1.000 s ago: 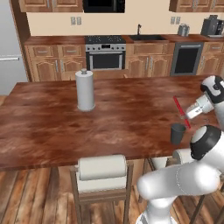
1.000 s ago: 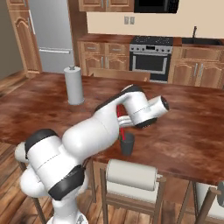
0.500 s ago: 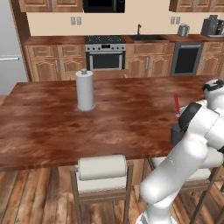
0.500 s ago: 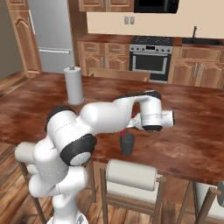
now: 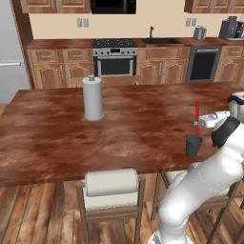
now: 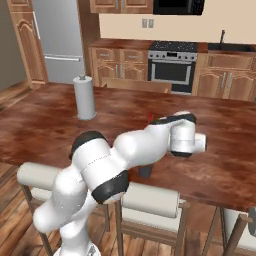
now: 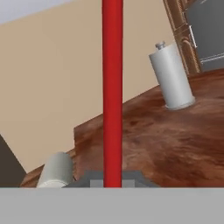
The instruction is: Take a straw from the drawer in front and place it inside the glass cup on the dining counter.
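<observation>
Nearest, two pale-cushioned stools sit tucked under the near edge of the dining counter (image 5: pixel 57 147), one (image 5: pixel 110 183) left of the arm in the left base view and the same one (image 6: pixel 150 200) just beyond the arm's elbow in the right base view. Just past them, close to that near edge, the glass cup (image 5: pixel 193 145) stands upright on the glossy reddish-brown top; in the right base view only a dark sliver of it (image 6: pixel 145 171) shows beneath the forearm. Right above the cup the gripper (image 5: pixel 198 123) is clamped on the straw (image 5: pixel 197 116), which stands upright with its lower end at or just over the cup's rim; whether it has entered the cup cannot be told. From the hand view the straw (image 7: pixel 112 92) runs as a thick red bar straight up from between the finger tips, jaws pressed together on it. In the right base view a small red tip of the straw (image 6: pixel 150 117) peeks above the wrist. Farther across the counter, well apart from the cup and to its left, the paper towel roll (image 5: pixel 92 98) stands upright; it appears also in the right base view (image 6: pixel 84 97) and the hand view (image 7: pixel 171 76). Beyond the counter, along the back wall, are the stove (image 5: pixel 114 57), a sink faucet (image 5: pixel 151 32) and wooden cabinets, with the grey refrigerator (image 6: pixel 59 40) at the left.
</observation>
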### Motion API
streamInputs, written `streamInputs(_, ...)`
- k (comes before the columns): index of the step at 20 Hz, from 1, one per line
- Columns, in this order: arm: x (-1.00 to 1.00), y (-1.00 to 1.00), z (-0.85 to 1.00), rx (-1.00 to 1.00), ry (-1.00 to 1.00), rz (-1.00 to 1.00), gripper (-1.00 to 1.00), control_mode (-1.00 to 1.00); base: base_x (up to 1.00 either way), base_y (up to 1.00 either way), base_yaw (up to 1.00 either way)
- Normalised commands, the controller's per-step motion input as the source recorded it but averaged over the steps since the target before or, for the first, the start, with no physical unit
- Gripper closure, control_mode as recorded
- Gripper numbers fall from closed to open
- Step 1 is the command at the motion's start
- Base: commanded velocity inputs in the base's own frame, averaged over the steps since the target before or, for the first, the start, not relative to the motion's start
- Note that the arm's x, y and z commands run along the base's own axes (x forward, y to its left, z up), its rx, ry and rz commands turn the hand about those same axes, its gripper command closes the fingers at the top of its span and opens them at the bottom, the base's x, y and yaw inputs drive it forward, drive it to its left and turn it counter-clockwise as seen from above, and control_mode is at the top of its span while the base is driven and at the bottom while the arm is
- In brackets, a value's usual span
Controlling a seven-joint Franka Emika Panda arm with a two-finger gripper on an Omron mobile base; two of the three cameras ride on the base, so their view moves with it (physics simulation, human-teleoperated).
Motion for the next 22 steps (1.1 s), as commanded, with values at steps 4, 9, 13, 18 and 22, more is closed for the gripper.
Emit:
streamInputs(4,0.14,-0.30,-0.11,0.05,-0.04,0.07,1.00,-1.00,0.00,0.00,0.00)
streamInputs(9,0.09,-0.23,-0.17,0.03,-0.06,0.08,1.00,-1.00,0.00,0.00,0.00)
streamInputs(13,0.02,-0.01,-0.27,0.00,-0.11,0.11,1.00,-1.00,0.00,0.00,0.00)
streamInputs(18,0.00,0.00,-0.15,0.00,-0.19,0.12,1.00,-1.00,0.00,0.00,0.00)
streamInputs(22,-0.11,0.00,0.00,0.00,-0.26,0.10,1.00,-1.00,0.00,0.00,0.00)
